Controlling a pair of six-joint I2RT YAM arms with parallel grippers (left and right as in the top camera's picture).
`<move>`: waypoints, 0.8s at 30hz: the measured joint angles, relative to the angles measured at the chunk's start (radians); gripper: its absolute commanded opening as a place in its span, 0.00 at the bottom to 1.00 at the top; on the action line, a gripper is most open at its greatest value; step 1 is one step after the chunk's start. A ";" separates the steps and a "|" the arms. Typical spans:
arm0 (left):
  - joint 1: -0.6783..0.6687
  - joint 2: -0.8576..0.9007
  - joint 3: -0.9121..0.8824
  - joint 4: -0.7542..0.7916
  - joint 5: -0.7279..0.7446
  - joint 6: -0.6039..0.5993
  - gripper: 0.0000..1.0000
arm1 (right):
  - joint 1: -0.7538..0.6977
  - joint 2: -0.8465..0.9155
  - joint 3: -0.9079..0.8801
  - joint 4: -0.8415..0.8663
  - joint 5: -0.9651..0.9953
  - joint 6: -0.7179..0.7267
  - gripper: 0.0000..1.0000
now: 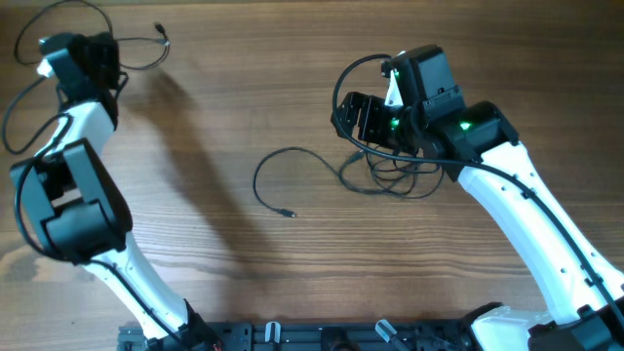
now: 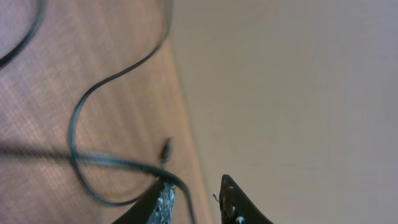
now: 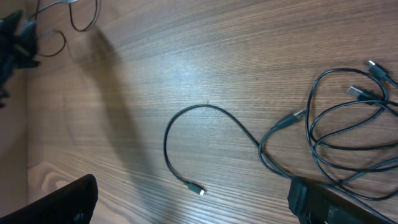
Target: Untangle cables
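Two thin black cables lie in loose tangled loops (image 1: 390,174) on the wooden table under my right gripper (image 1: 366,117), which is open and empty. One cord arcs left from the loops (image 1: 258,180) and ends in a small plug (image 1: 290,214). In the right wrist view that plug (image 3: 199,190) lies between my wide-open fingers (image 3: 193,208), with the loops (image 3: 348,124) to the right. A third thin cable (image 1: 146,44) lies at the far left corner by my left gripper (image 1: 88,49). In the left wrist view this cable (image 2: 93,93) runs past the left fingertip, and the fingers (image 2: 196,199) are apart.
The table's far left edge (image 2: 180,124) runs right beside my left gripper, with a beige surface beyond it. The thicker black arm cables curve around both wrists (image 1: 341,83). A black rail (image 1: 292,336) runs along the front edge.
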 measured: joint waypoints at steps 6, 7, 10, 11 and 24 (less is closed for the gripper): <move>-0.005 0.041 0.001 0.042 0.029 0.181 1.00 | 0.000 0.000 0.000 -0.008 -0.020 0.000 1.00; -0.005 0.041 0.002 0.041 0.045 0.208 1.00 | 0.000 0.000 0.000 -0.008 -0.022 0.000 1.00; 0.006 0.041 0.036 0.035 0.174 0.267 1.00 | 0.000 0.000 0.000 -0.008 -0.022 0.000 1.00; 0.008 0.037 0.045 0.035 0.198 0.278 1.00 | 0.000 0.000 0.000 -0.008 -0.022 0.000 1.00; -0.346 -0.376 0.122 -0.964 0.325 0.674 1.00 | -0.024 0.000 0.000 -0.054 0.127 0.028 1.00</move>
